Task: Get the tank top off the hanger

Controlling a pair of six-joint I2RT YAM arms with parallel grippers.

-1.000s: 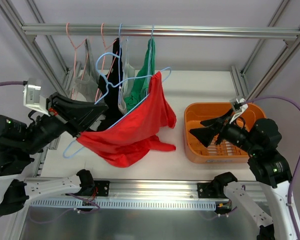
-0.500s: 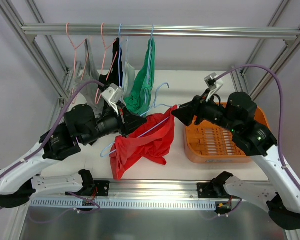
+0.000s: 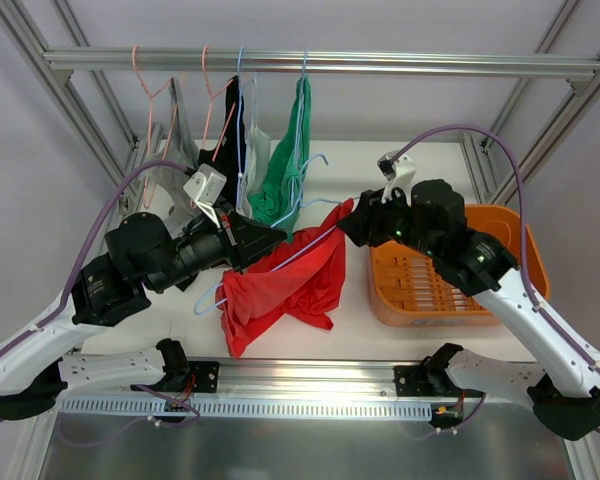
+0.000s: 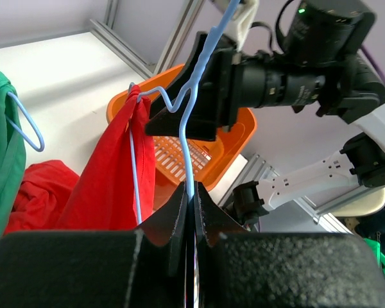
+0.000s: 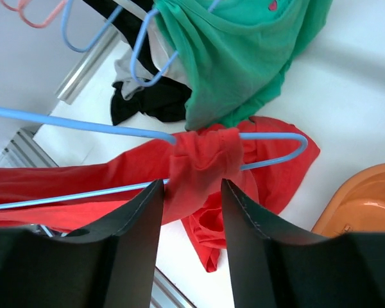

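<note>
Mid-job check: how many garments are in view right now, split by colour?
red tank top: 1
green garment: 1
black garment: 1
grey garment: 1
white garment: 1
Total: 5

A white table (image 3: 420, 170) is seen inside an aluminium frame. An orange basket (image 3: 410, 312) is set on its right half, close to the front edge. Just left of the basket, and apart from it, the lower folds of a red tank top (image 3: 280, 295) are laid on the surface, while its upper part is carried clear of the table on a blue hanger (image 5: 83, 124). Further back on the left, black (image 5: 147, 102) and green (image 3: 280, 185) garments are hung down toward the table; whether they are rested on it cannot be told. Along the front edge a rail (image 3: 310, 375) is fixed, and two arm bases are bolted to it.
</note>
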